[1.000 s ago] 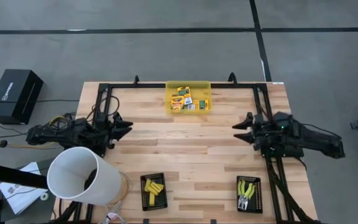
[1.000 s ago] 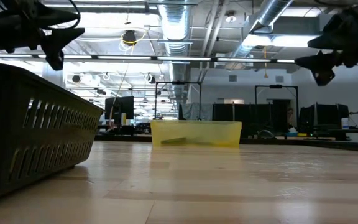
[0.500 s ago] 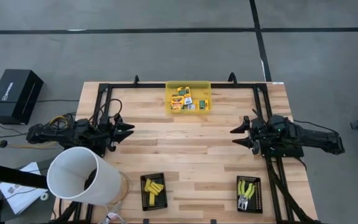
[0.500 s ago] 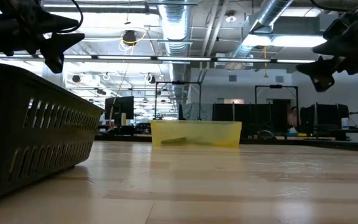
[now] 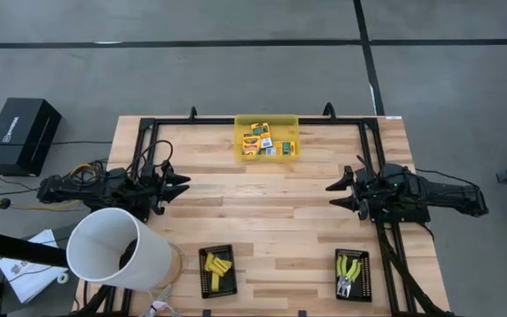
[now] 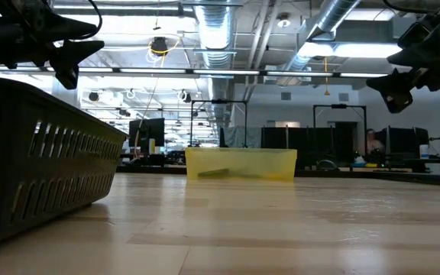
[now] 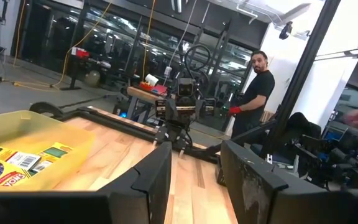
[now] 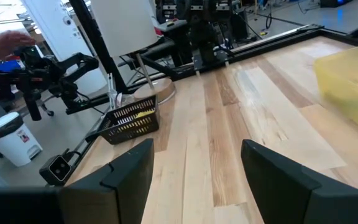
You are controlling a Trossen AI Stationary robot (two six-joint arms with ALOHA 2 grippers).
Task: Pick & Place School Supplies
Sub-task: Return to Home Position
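Small yellow-and-green printed boxes (image 5: 263, 141) lie in the translucent yellow bin (image 5: 267, 118) at the table's far edge. Short yellow sticks (image 5: 217, 264) lie in a black tray near the near edge, also seen as yellow sticks (image 8: 137, 114) in the right wrist view. Two metal hand tools with yellow-green handles (image 5: 350, 267) lie in a second black tray. My left gripper (image 5: 183, 187) hovers open over the table's left side. My right gripper (image 5: 329, 195) hovers open over the right side. Both point toward the table's middle and hold nothing.
A lamp with a white cylindrical shade (image 5: 117, 251) stands at the table's near left corner. A black frame rail (image 5: 236, 121) runs around the table. The sticks' tray wall (image 6: 37, 160) fills the low view's left. A person (image 7: 257, 93) stands beyond the table. Bare wood (image 5: 262, 198) lies between the grippers.
Both grippers have shifted a little toward the table's near edge, the right one also slightly toward the left edge, mostly in the first half second. Both have stayed open. The boxes, sticks and tools have not moved.
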